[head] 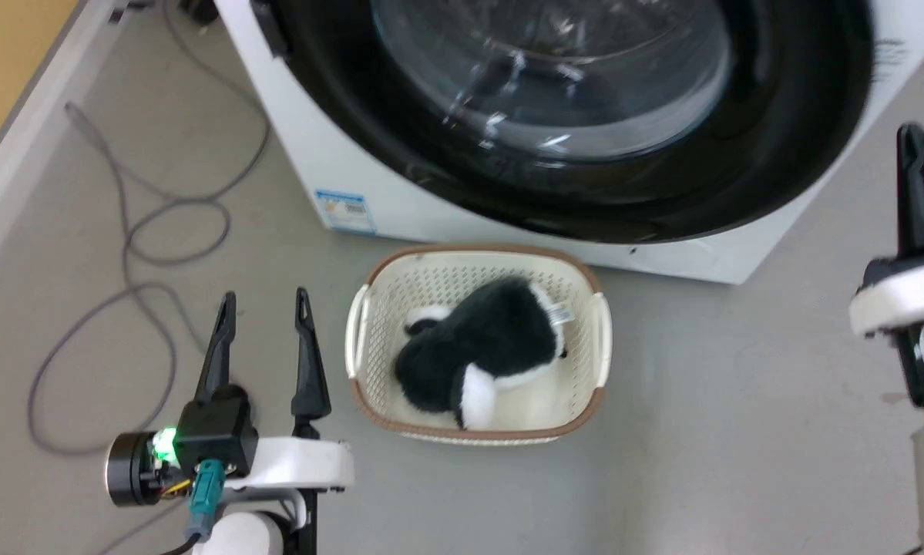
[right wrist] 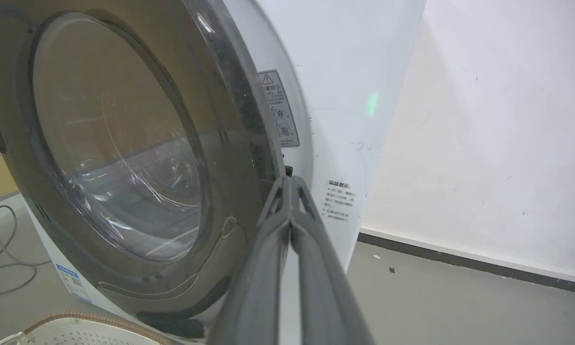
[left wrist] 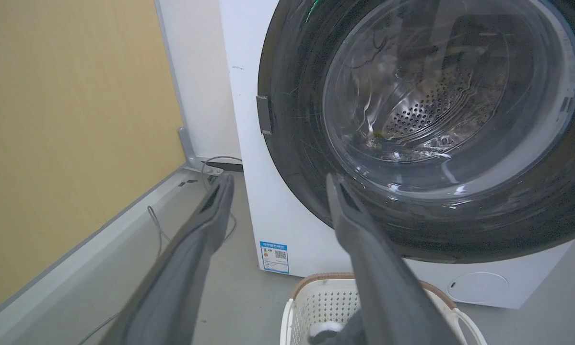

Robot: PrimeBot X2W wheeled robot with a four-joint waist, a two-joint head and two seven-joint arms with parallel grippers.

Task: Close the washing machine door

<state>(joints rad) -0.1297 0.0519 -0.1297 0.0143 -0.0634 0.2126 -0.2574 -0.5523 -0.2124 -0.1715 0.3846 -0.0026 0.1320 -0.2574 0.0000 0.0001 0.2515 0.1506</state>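
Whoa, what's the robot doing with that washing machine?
A two-armed robot is dealing with the washing machine. Its big round door is partly open, angled out from the front. The right gripper, fingers pressed together, points at the door's right edge. The left gripper hangs open beside a laundry basket on the floor, which holds a black-and-white plush toy.

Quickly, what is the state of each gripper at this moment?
Left gripper: open, holding nothing.
Right gripper: shut, fingers together, holding nothing.
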